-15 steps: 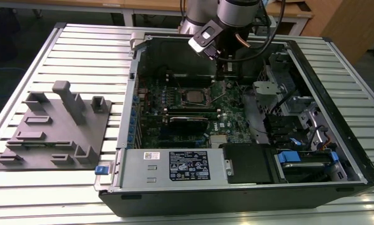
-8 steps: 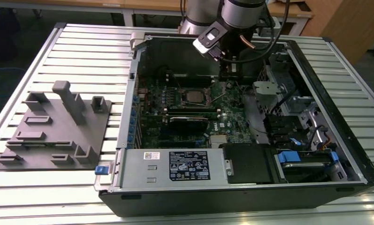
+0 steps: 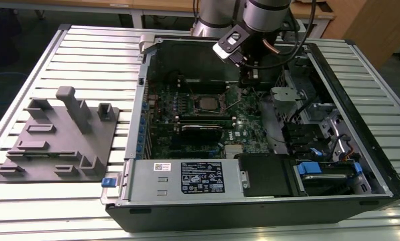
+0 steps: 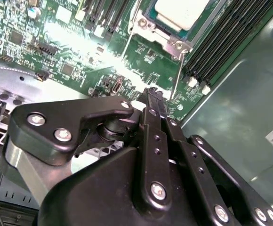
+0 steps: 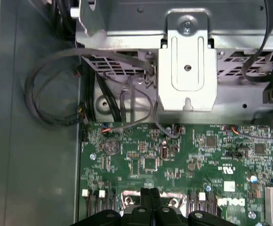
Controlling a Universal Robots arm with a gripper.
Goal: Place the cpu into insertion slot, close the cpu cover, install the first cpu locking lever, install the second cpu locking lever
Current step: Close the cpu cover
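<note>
The cpu (image 3: 207,103) lies flat in its socket on the green motherboard inside the open computer case. In the second wrist view its dull silver top (image 4: 181,12) shows through the window of the cpu cover (image 4: 146,22), which lies down around it. Two thin wire locking levers (image 4: 127,47) (image 4: 179,70) stick out from the socket's corners, free of their catches; one (image 3: 236,104) slants up in the exterior view. My gripper (image 3: 248,85) hangs over the board just beside the socket, on the exterior view's right. Its fingers (image 4: 150,94) (image 5: 149,192) are shut on nothing.
A silver drive bracket (image 5: 187,70) and looped grey cables (image 5: 47,99) crowd the case beyond the board. Memory slots (image 4: 221,37) run beside the socket. The labelled power supply box (image 3: 186,175) fills the case's front left. A grey fixture block (image 3: 59,135) sits on the slatted table.
</note>
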